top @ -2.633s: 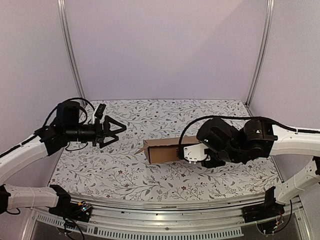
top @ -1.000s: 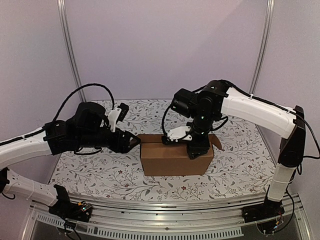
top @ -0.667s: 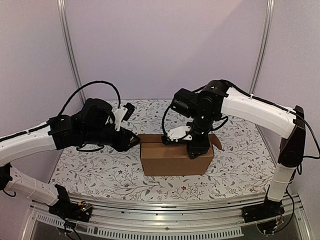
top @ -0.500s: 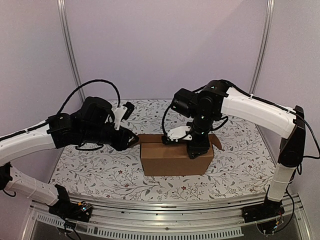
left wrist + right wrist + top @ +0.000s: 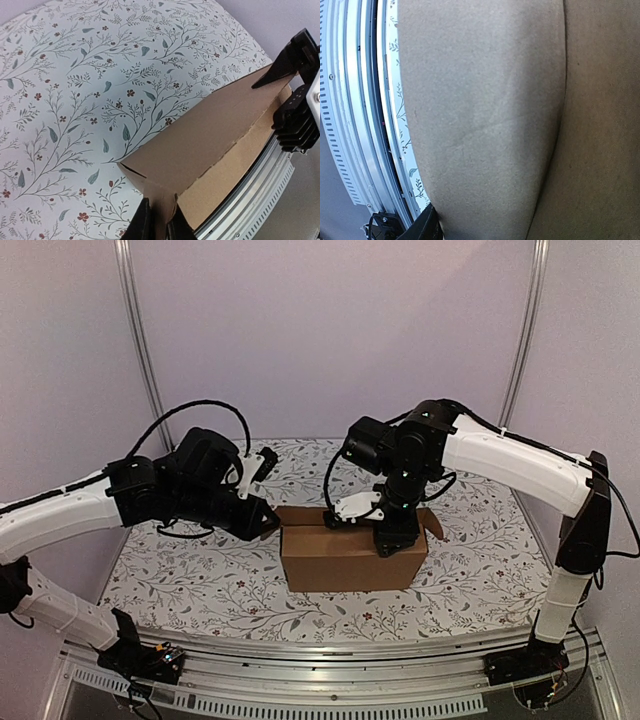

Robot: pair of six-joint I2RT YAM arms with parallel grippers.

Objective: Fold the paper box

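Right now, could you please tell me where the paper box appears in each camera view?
Top external: paper box in the middle, just below centre.
Left wrist: paper box at lower right, running up to the right edge.
Right wrist: paper box fills most of the frame.
Shared landmark: the floral tablecloth beneath it.

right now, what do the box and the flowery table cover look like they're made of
The paper box: brown cardboard, matte and unprinted; the left wrist view shows a raw cut edge and a perforated-looking fold line. The table cover: a printed floral sheet lying flat, cloth or vinyl, I cannot tell which.
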